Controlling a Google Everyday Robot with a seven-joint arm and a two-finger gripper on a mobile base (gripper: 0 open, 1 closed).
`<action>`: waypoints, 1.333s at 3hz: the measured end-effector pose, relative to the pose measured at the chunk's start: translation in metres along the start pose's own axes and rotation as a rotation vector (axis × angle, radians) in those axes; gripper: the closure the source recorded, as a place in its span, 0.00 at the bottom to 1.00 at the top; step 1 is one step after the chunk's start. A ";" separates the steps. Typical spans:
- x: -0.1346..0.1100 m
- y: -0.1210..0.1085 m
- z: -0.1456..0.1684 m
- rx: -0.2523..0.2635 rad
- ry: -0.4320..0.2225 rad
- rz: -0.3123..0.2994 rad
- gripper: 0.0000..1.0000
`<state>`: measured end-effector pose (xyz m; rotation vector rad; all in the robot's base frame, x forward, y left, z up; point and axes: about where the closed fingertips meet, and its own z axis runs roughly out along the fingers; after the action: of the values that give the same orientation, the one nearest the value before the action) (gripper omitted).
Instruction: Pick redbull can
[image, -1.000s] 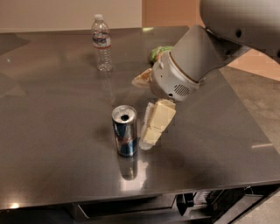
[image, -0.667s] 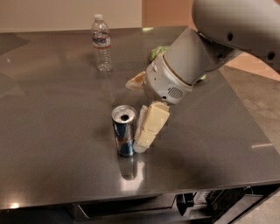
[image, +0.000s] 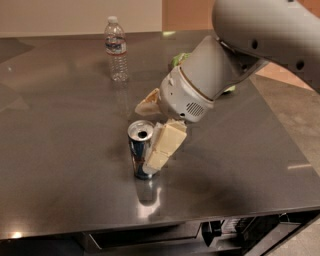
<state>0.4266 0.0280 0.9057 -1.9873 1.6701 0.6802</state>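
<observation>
Just below the middle of the frame, we are holding the jaws of our gripper (image: 145, 136) apart, with nothing clamped between them. One cream finger (image: 167, 142) is slanting down and to the left, and it is lying right against the right side of the can (image: 136, 157), with its tip reaching down near the can's base. The other finger (image: 148, 102) is sitting higher in the frame, above and a little right of the can's top, and it is not touching the can. We cannot tell whether the can is standing fully between the two fingers or only beside the lower one.

The can is standing upright on the grey metal table (image: 60, 150), a little left of the frame's centre and near the table's front edge. Its silver top is facing up at us with the dark drinking hole showing, its side is looking blue and silver, and its reflection is shining on the table just below it.

Behind the fingers, the white wrist and thick grey arm (image: 240, 55) are rising toward the upper right corner of the frame. Something green (image: 177, 60) is peeking out behind the arm near its upper left edge. A clear water bottle (image: 116, 50) is standing upright in the upper left of the frame, well apart from the can and the gripper.
</observation>
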 end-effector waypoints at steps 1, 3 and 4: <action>-0.002 -0.001 -0.002 -0.014 -0.019 0.006 0.41; -0.015 -0.007 -0.028 -0.013 -0.049 0.007 0.87; -0.030 -0.012 -0.053 0.000 -0.058 -0.017 1.00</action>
<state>0.4388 0.0199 0.9663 -1.9610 1.6173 0.7239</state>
